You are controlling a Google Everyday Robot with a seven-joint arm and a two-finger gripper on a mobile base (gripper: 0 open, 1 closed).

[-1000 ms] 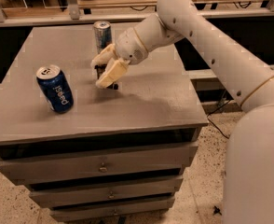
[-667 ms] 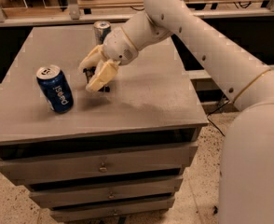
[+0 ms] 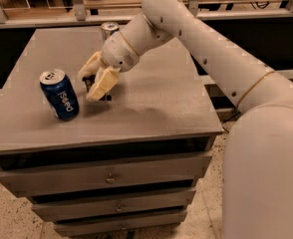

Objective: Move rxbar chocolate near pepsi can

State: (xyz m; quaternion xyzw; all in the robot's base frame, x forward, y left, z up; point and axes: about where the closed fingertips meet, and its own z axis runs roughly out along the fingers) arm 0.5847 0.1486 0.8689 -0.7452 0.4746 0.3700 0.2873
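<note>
The pepsi can (image 3: 60, 94) is dark blue with a silver top and stands at the left front of the grey table (image 3: 151, 108). My gripper (image 3: 96, 79) is just right of the can, low over the table. Its cream fingers (image 3: 102, 83) are shut on the rxbar chocolate (image 3: 90, 82), a small black bar that shows only as dark patches between and below the fingers. The bar is a short gap from the can, at or just above the tabletop. My arm reaches in from the upper right.
A slimmer silver-and-blue can (image 3: 109, 30) stands at the back of the table, behind my wrist. The table has drawers (image 3: 111, 176) below its front edge. A railing and shelves run behind the table.
My gripper has moved left and toward the front with the black bar in it, closing the gap to the pepsi can. The cans have not moved.
</note>
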